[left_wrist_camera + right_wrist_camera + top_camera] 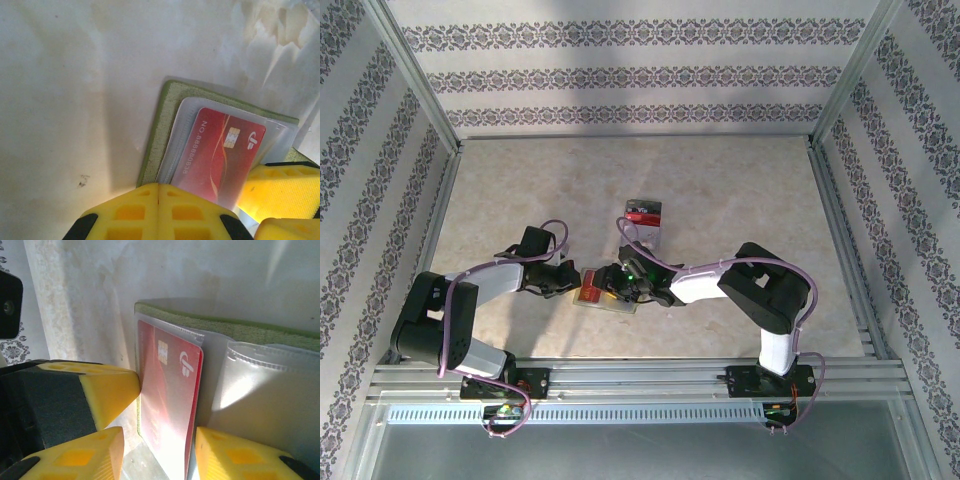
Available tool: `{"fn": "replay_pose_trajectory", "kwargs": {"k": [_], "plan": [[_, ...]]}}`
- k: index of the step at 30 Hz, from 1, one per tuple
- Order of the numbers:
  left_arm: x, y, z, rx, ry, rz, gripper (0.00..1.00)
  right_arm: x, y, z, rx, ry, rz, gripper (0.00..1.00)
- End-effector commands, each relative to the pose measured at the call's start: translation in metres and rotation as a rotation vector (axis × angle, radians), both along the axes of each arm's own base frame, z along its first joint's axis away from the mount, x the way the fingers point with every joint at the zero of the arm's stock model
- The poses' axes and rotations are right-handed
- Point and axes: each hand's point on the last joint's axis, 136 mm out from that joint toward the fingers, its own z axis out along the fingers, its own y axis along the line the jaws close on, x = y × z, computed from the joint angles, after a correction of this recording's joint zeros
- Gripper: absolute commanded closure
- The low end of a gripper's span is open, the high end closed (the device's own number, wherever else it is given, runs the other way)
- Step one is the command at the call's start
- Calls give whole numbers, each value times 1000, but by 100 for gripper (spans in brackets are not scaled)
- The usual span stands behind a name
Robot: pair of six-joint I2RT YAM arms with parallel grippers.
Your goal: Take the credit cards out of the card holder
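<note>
1. Nearest me, the left gripper (158,194) has its fingers pressed together. Its tips are at the card holder's (159,125) edge, on the side facing the left arm. I judge it is pinning the wallet down, but I cannot tell how hard it bears.
2. The right gripper (159,442) comes in from the card holder's opposite side. Its jaws stand apart with the end of the red credit card (220,150) between them, not closed on it as far as I can tell.
3. The card holder lies open and flat on the table (740,190), between the two grippers. The card sits chip-side up inside a translucent pocket (181,131) on the holder's leaf.
4. The step in hand looks like gripping the card's exposed end.
   - I would close on the card alone, since catching the sleeve film would drag the whole holder.
   - I would then draw it straight along the pocket's length, low and slow, with the left fingers holding the holder down.
   - If the holder slides, I would stop and re-seat.
5. A second pocket (260,390), beside the card on the holder's other leaf, looks empty to me.
6. A clear tray with red-and-white contents (643,215) sits beyond the card holder, apart from it, and I would leave it alone.
</note>
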Motion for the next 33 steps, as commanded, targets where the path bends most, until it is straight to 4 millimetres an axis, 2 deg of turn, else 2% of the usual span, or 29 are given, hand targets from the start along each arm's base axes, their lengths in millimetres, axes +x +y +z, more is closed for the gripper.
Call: {"fn": "replay_pose_trajectory", "kwargs": {"k": [1, 8, 13, 20, 33], "plan": [[-16, 13, -26, 72, 67, 6, 100, -6, -14, -21, -90, 52, -15, 57], [-16, 14, -26, 75, 67, 6, 100, -5, -17, -23, -98, 49, -25, 68], [-16, 13, -25, 71, 66, 5, 100, 0, -8, -21, -38, 26, -17, 67], [-17, 13, -26, 74, 69, 5, 100, 7, 10, -2, 61, -45, 21, 67], [-15, 14, -23, 76, 66, 4, 100, 10, 19, 35, 206, -140, 28, 72]]}}
